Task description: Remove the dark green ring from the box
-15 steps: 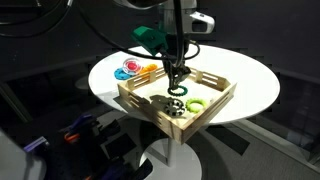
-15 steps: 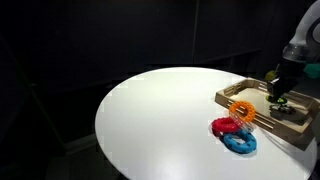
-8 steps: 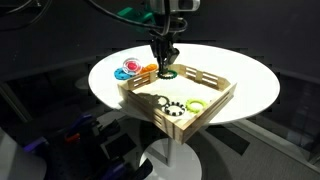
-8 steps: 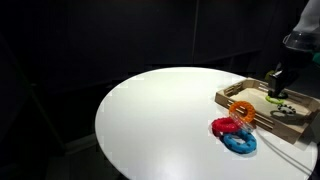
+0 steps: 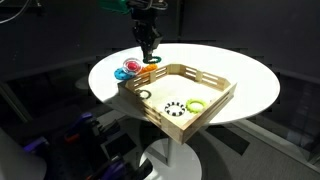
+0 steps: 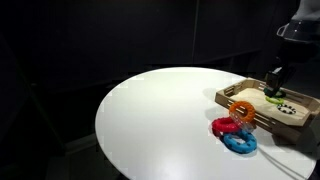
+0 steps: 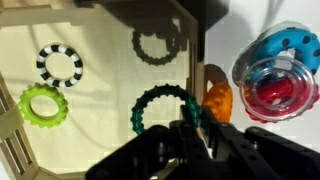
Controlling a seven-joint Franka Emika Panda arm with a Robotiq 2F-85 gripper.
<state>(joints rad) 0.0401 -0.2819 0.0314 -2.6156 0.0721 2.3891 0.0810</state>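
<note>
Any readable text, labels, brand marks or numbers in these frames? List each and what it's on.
None: no lettering, label, brand or number shows on the box, the dark green ring, the lime-green ring, the black-and-white speckled ring, the table or the end effector.
The speckled ring's marks are a pattern, not characters.

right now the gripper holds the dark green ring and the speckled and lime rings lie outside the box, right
No: the speckled ring and lime ring lie inside the box, per the wrist view. The gripper does hold the dark green ring.
</note>
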